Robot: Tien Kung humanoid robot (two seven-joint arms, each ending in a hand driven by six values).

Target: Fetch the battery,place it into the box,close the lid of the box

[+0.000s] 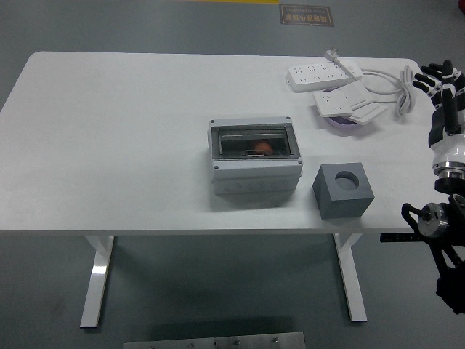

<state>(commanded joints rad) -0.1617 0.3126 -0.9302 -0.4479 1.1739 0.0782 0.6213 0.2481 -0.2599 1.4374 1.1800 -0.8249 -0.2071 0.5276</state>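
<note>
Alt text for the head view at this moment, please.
A grey box with a clear lid, something orange visible inside, sits mid-table beside a grey block with a round hole. The right hand hangs open off the table's right edge; power strips lie far right.
</note>
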